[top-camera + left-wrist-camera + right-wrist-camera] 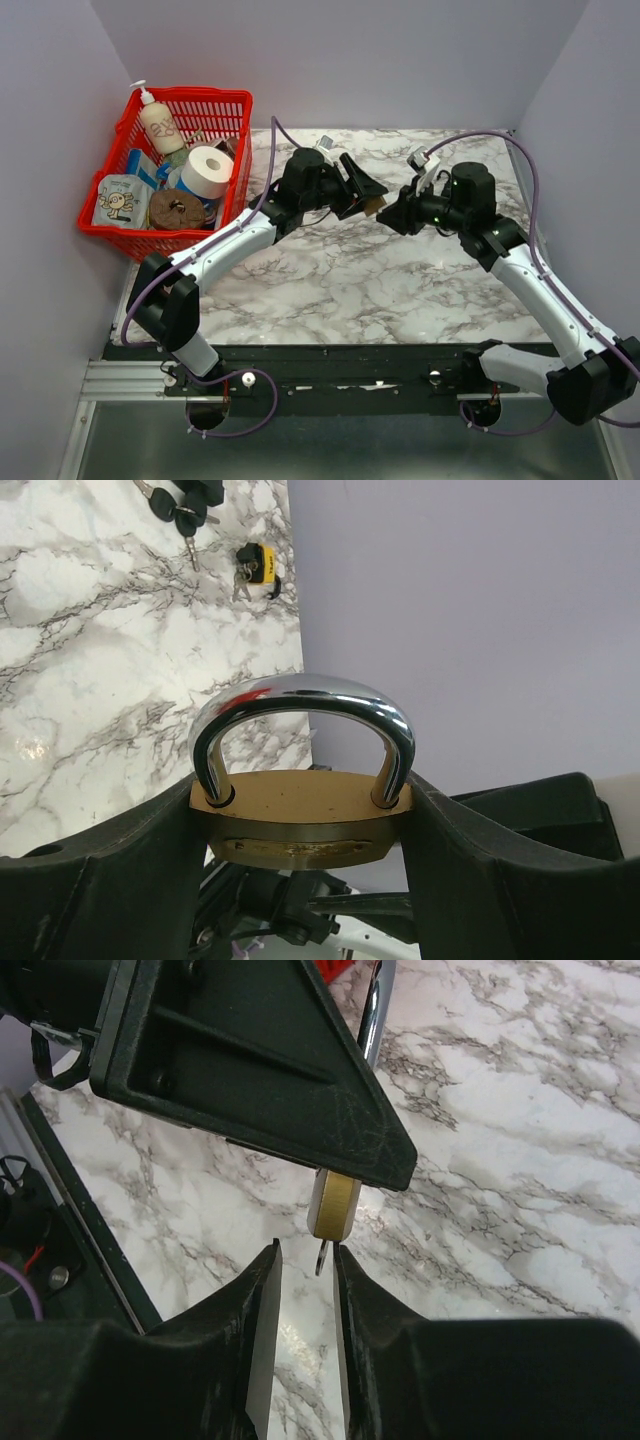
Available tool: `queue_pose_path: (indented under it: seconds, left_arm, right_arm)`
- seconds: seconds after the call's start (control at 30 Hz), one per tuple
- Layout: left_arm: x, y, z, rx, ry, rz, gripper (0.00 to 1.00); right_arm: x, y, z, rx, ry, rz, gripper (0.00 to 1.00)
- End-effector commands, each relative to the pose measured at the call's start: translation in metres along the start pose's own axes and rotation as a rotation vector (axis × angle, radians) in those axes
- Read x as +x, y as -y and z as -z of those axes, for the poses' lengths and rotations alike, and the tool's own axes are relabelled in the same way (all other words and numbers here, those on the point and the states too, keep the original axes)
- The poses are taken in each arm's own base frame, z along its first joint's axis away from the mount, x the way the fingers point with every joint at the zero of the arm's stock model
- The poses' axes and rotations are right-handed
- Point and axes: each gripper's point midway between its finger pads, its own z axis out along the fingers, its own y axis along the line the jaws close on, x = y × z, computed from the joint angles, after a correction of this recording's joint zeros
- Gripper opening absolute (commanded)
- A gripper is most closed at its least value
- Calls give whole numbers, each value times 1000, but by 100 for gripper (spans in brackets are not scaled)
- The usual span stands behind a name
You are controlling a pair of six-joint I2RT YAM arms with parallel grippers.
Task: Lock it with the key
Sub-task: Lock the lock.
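Observation:
My left gripper [370, 196] is shut on a brass padlock [300, 815], squeezing its body from both sides above the table. The chrome shackle [300, 695] arches upward with both legs entering the body. In the right wrist view the padlock's narrow brass end [335, 1208] pokes out under the left finger [250, 1060]. A thin metal key [322, 1256] hangs from that end. My right gripper [306, 1250] faces it, open by a narrow gap, its fingertips on either side of the key head. The key lies close to the right-hand finger, and contact is unclear.
A red basket [225, 100] with a soap bottle [158, 125], a tape roll [207, 171] and packets stands at the back left. Spare black-headed keys [185, 505] and a small yellow padlock [255, 562] lie on the marble near the wall. Purple walls enclose the table.

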Motion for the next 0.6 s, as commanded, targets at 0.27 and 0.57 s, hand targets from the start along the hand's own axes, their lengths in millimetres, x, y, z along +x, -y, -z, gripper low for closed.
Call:
queue_pose_path:
  seconds: [0.27,0.57]
  left_arm:
    - [-12,50,12,110,58,-6,0]
    - [-17,34,8,30,89,24,0]
  right_arm:
    - [4,7,-10,49,-21,9,16]
    - [13,8,-15,63,-45,-27,1]
